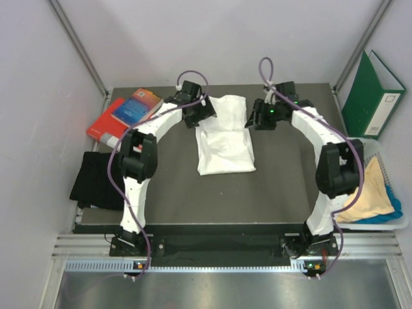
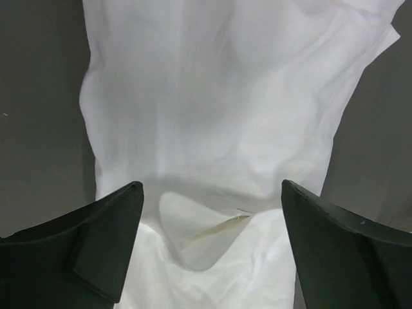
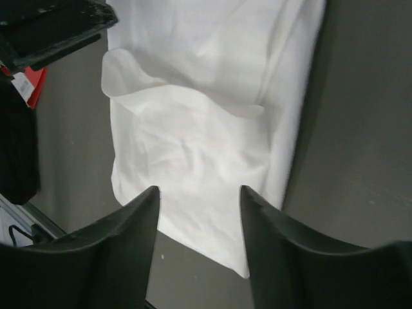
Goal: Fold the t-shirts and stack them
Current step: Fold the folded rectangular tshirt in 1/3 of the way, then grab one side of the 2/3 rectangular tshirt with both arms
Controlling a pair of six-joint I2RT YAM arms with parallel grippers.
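T-shirt (image 1: 223,145) folded, edge partly under left tool (image 2: 212,187) — wide, empty; right tool (image 3: 199,190) seemingly narrower.

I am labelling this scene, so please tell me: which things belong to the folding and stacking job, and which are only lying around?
For the job:
white t-shirt
black t-shirt
pale yellow cloth and blue cloth in the basket, probably shirts

Lying about:
red book
blue book
green binder
white basket

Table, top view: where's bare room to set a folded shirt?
Bare mat between the white t-shirt and the near edge; also between it and the right arm. Crowded left: books, black t-shirt.
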